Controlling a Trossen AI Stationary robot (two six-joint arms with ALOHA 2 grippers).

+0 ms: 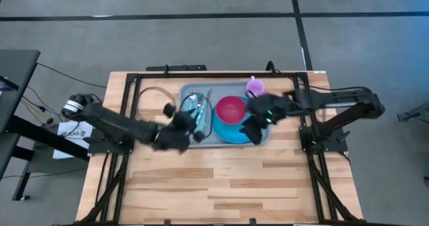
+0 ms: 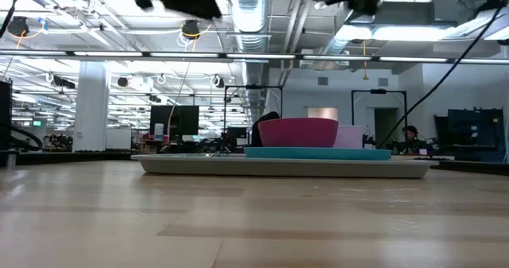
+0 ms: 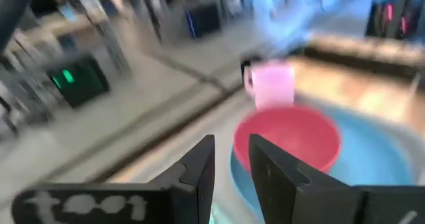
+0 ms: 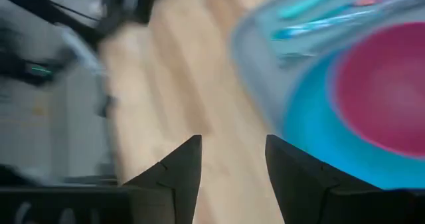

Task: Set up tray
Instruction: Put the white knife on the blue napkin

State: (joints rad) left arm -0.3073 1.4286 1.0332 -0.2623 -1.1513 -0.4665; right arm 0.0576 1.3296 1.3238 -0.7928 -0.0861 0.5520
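High view: pink bowl (image 1: 230, 109) on blue plate (image 1: 234, 131), on tray (image 1: 201, 140).

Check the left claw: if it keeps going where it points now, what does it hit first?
Probably the pink bowl on the blue plate; the left claw aims straight at it, empty. Depth is unclear.

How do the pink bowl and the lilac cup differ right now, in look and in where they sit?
The pink bowl is deep magenta, wide and round; the lilac cup is pale, narrower and has a handle. The bowl sits on the blue plate on the tray; the cup stands at the tray's far edge, and whether it is on the tray cannot be told. Both stand upright, and neither gripper holds either.
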